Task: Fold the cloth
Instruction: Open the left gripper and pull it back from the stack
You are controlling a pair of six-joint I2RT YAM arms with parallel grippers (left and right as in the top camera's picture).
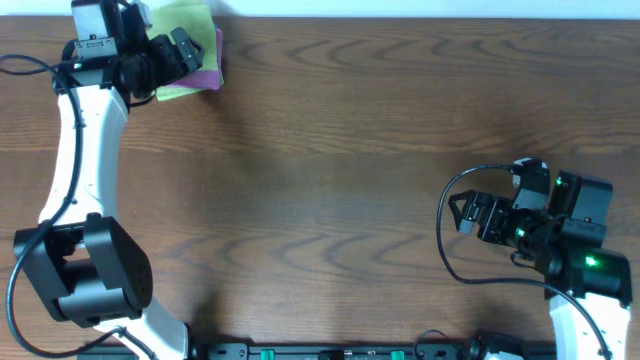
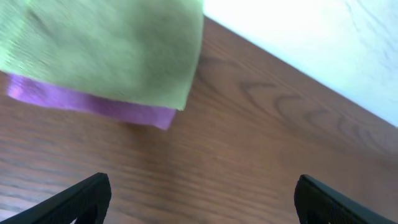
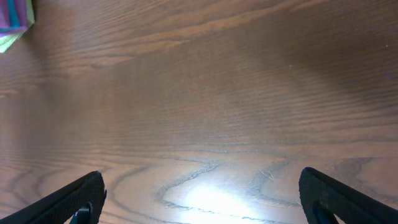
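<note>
I'm seeing a dark wood-grain bench point(image 1: 340, 170) filling the overhead view. A white surface point(image 2: 311, 37) is showing beyond its far edge, and a bright glare point(image 3: 211, 199) is shining off the wood.

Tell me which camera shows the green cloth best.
Left wrist: the green cloth fills its upper left, with a purple layer beneath. Overhead shows it small at the far corner, partly covered by the left tool. Right wrist catches only a sliver at its top-left edge.

White links point(image 1: 70, 150), black joint housings point(image 1: 100, 275) and jaws, looped black cables point(image 1: 441, 230), green lights point(image 1: 592, 263) on the right arm point(image 1: 590, 210).
</note>
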